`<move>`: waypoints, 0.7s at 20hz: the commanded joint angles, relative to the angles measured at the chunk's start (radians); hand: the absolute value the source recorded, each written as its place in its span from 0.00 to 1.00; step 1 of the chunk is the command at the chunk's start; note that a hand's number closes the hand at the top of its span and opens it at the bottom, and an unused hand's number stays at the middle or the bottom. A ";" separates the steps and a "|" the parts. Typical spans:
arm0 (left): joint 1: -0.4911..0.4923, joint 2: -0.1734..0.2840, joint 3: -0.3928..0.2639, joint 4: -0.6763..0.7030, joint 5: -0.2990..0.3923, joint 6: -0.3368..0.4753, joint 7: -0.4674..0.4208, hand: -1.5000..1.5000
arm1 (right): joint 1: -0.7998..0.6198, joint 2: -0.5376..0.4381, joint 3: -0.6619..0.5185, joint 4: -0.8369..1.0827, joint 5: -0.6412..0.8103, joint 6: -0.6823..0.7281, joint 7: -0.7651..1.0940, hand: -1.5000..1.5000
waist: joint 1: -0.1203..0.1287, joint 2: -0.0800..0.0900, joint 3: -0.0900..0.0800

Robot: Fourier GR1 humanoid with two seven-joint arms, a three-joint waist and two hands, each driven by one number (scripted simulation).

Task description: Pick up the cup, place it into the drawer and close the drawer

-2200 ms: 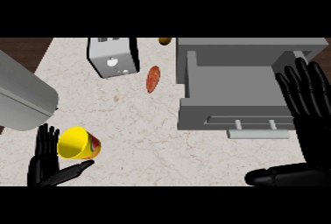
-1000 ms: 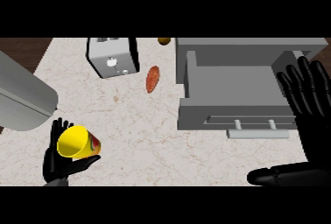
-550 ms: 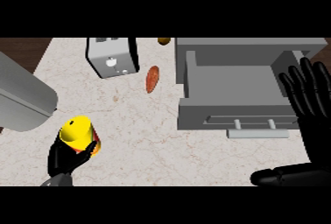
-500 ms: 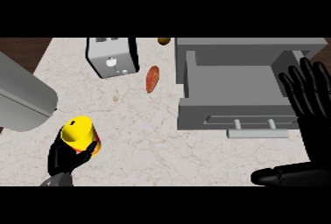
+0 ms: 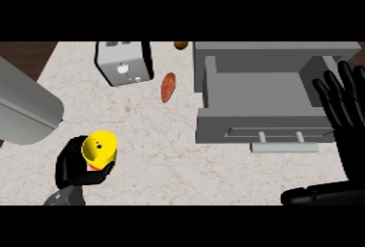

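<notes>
I have the yellow cup (image 5: 99, 147) in my left hand (image 5: 80, 169), whose fingers are curled round it at the lower left of the marbled worktop (image 5: 164, 144). The cup looks slightly tilted in the grasp and appears lifted off the surface, though I cannot be sure of that from this steep angle. So I judge the pick-up done.

What is left is the larger part: carry the cup across to the grey drawer (image 5: 260, 94), which stands pulled open at the right, well apart from the cup, set it inside, then push the drawer shut by its front, where the handle (image 5: 281, 136) sits. The drawer's inside shows nothing in it.

My right hand (image 5: 345, 103) rests at the right edge with straight fingers spread, holding nothing, over the drawer's right side.

Elsewhere a toaster (image 5: 125, 62) stands at the top, with an elongated orange-brown food item (image 5: 168, 87) just beside it. I can read no brand, label or writing anywhere.
</notes>
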 commanded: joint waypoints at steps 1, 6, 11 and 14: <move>-0.039 -0.011 -0.017 0.027 -0.018 -0.016 -0.076 1.00 | 0.018 -0.015 -0.003 -0.060 -0.016 0.009 0.037 0.00 | -0.002 0.000 0.000; -0.082 -0.048 -0.048 -0.019 -0.036 0.020 -0.071 1.00 | 0.060 0.005 0.006 -0.030 0.003 0.024 -0.032 0.00 | -0.001 -0.001 0.000; -0.068 -0.019 -0.062 -0.161 0.009 -0.060 -0.004 1.00 | 0.031 0.004 0.009 -0.027 0.001 0.007 0.012 0.00 | 0.004 -0.003 0.000; -0.007 -0.074 -0.149 -0.357 -0.026 0.006 0.078 1.00 | 0.049 0.021 0.035 -0.092 0.035 -0.033 0.061 0.00 | 0.012 -0.007 0.001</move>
